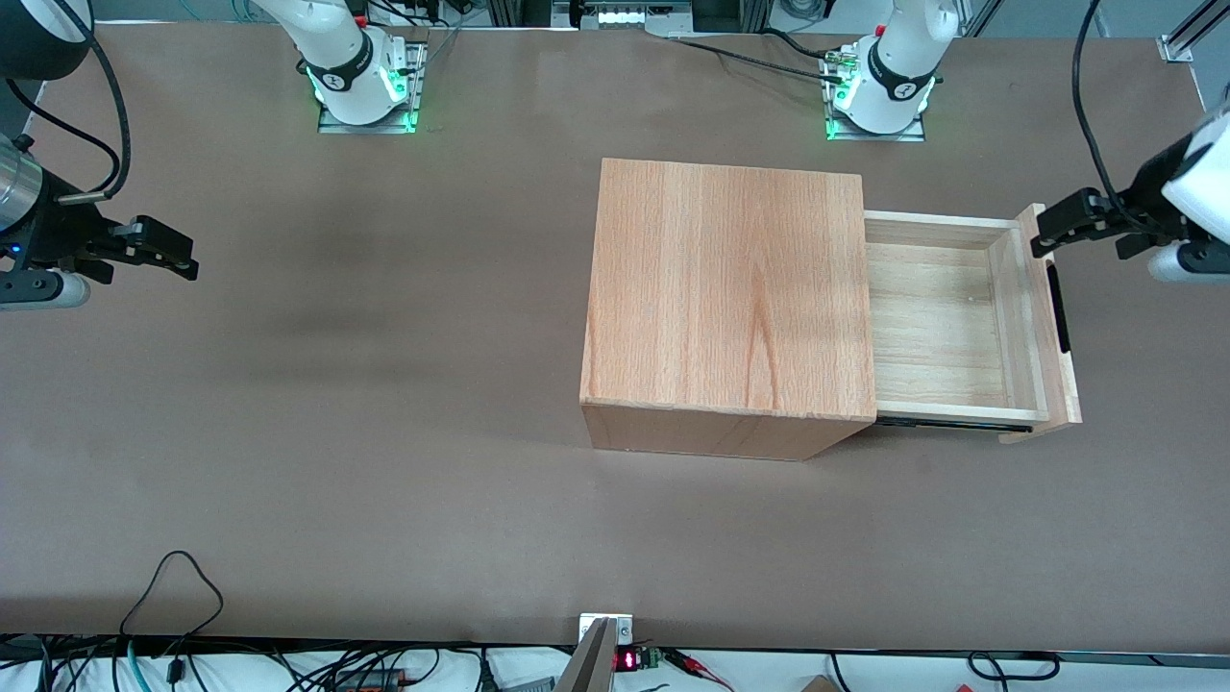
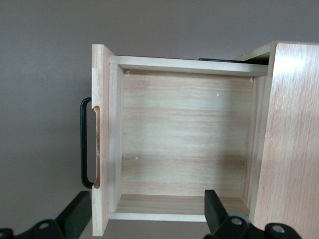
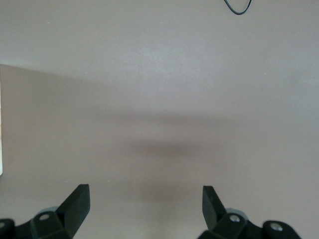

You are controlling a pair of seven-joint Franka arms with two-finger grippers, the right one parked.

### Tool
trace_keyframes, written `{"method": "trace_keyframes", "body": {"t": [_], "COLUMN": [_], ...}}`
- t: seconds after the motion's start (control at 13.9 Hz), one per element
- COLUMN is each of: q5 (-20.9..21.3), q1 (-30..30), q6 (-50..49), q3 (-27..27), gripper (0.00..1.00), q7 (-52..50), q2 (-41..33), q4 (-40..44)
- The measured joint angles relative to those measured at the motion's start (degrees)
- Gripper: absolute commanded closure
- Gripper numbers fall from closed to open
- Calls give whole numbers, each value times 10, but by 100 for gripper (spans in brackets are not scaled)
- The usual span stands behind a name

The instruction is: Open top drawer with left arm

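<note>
The top drawer [image 1: 947, 317] stands pulled far out of the wooden cabinet [image 1: 725, 288], toward the working arm's end of the table, and its pale tray is bare inside. A long black bar handle [image 1: 1059, 308] runs along its front panel [image 1: 1047, 384]. The left arm's gripper [image 1: 1043, 234] hovers open above the panel's corner farthest from the front camera, holding nothing. In the left wrist view the gripper [image 2: 147, 214] looks down on the drawer [image 2: 184, 149]. Its fingers [image 2: 77, 211] are spread wide either side of the panel [image 2: 102, 124], apart from the handle [image 2: 83, 144].
The brown table [image 1: 336, 432] carries only the cabinet. Two arm bases [image 1: 879, 91] are bolted at the table edge farthest from the front camera. Loose cables [image 1: 173, 596] lie at the nearest edge.
</note>
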Motion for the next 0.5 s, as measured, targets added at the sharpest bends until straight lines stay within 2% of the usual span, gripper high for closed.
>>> {"method": "trace_keyframes", "body": {"t": [0.5], "q5": [0], "q1": [3], "q6": [-1], "q3": [11], "gripper": [0], "q7": [0], "q2": [-5], "q4": [-19]}}
